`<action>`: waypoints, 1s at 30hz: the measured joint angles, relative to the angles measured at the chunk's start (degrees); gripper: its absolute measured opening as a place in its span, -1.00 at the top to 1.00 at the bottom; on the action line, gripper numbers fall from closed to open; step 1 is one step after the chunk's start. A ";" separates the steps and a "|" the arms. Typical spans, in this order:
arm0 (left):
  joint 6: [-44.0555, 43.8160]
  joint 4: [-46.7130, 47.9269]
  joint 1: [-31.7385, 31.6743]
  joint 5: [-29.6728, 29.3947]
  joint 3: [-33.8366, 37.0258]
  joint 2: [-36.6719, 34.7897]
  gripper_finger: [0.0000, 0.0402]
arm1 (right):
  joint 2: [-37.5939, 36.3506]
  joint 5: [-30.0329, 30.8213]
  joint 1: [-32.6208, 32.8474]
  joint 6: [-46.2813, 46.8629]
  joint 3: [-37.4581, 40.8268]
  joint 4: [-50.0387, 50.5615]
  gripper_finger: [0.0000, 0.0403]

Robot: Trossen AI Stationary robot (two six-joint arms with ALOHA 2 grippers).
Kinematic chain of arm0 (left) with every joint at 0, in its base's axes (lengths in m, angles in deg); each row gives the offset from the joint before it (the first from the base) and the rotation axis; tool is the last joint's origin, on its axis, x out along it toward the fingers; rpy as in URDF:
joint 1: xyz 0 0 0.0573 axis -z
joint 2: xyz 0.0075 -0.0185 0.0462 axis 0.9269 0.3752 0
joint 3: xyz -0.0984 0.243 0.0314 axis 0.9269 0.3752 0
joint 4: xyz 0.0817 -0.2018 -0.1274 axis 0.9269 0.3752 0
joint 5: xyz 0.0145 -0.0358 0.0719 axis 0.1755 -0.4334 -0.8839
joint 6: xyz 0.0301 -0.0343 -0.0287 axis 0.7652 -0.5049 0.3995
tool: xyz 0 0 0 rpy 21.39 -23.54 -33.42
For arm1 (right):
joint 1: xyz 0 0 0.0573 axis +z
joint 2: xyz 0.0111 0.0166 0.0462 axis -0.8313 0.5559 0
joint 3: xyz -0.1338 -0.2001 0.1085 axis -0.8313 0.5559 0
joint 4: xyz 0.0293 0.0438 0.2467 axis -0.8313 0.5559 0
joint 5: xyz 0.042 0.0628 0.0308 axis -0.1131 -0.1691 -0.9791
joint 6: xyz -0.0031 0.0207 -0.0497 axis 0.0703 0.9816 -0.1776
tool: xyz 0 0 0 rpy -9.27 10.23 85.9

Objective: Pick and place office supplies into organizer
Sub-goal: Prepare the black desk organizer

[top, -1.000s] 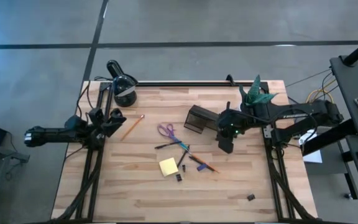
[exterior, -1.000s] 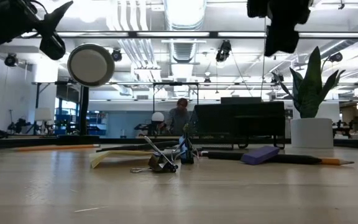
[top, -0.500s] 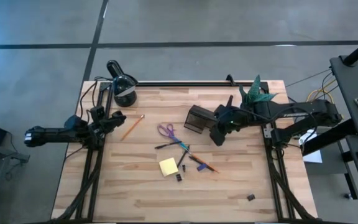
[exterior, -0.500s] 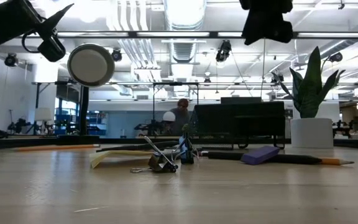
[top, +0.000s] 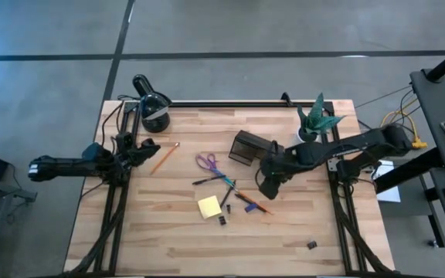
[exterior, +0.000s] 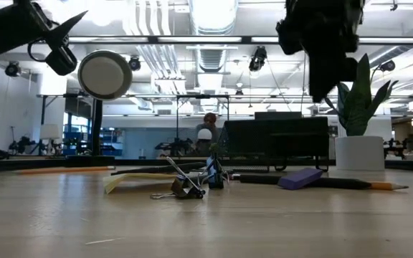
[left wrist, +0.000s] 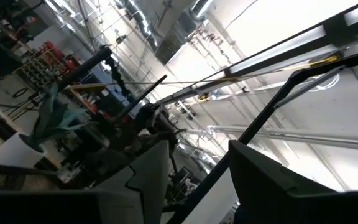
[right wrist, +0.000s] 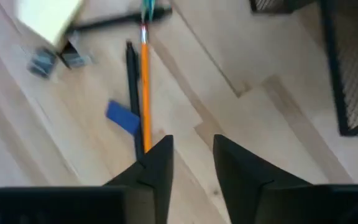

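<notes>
The office supplies lie loose at mid-table: purple-handled scissors [top: 206, 161], a yellow sticky pad [top: 209, 207], pens [top: 221, 181], an orange pencil [right wrist: 145, 87] beside a black pen [right wrist: 131, 81], a small purple block [right wrist: 122, 118] and black clips [top: 222, 220]. The dark organizer [top: 245, 147] stands behind them. My right gripper [top: 266, 189] hangs open above the table, pointing down just right of the pencil and block, nothing between its fingers [right wrist: 160, 163]. At the table's left edge my left gripper [top: 147, 144] stays raised and open, aimed up at the ceiling [left wrist: 197, 168].
A black desk lamp [top: 153, 111] stands at the far left corner and a potted plant [top: 319, 118] at the far right. A second pencil [top: 163, 157] lies near the left arm. One clip [top: 312, 245] lies alone near the right front. People show in the room behind.
My right gripper has come down from high beside the organizer and moved toward the table's near-left, closer to the pencil and purple block, rolling as it went. My left gripper has rolled a little in place. Nothing on the table has moved.
</notes>
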 joint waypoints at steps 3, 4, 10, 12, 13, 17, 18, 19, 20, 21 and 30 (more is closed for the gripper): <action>-0.28 0.02 0.00 0.02 0.00 2.02 0.25 | 1.90 4.31 1.22 0.86 -0.58 3.02 0.22; -0.33 0.00 0.00 0.00 0.00 2.82 0.25 | 2.30 7.32 1.81 0.95 -0.84 5.28 0.16; -0.35 1.01 0.00 0.02 0.00 7.92 0.25 | 3.07 29.88 9.22 5.82 -1.73 17.54 -0.02; -0.06 1.77 0.00 0.00 0.00 9.54 0.25 | 2.99 33.58 11.89 2.24 -1.54 16.95 -0.03; 0.07 1.70 0.00 0.00 0.00 10.46 0.25 | 3.24 34.48 13.13 -0.56 -1.23 16.62 -0.03; 2.79 1.75 0.00 0.00 0.00 14.02 0.25 | 6.30 35.96 16.45 -11.37 -0.53 15.76 -0.03; 4.32 1.71 0.00 0.01 0.00 14.77 0.25 | 7.30 36.04 16.80 -13.00 -0.43 15.93 -0.03; 5.60 1.74 0.00 0.00 0.00 15.42 0.25 | 8.42 36.14 17.05 -13.97 -0.42 15.92 -0.03; 6.16 1.73 0.00 0.00 -0.02 16.05 0.25 | 9.65 36.32 17.27 -14.35 -0.42 15.76 -0.03; 6.55 1.69 0.00 0.00 -0.04 16.68 0.25 | 10.94 36.89 17.31 -14.45 -0.42 15.81 -0.03; 11.62 1.66 0.00 -0.01 -0.07 22.56 0.25 | 22.35 50.69 17.28 -9.47 -3.34 16.69 -0.03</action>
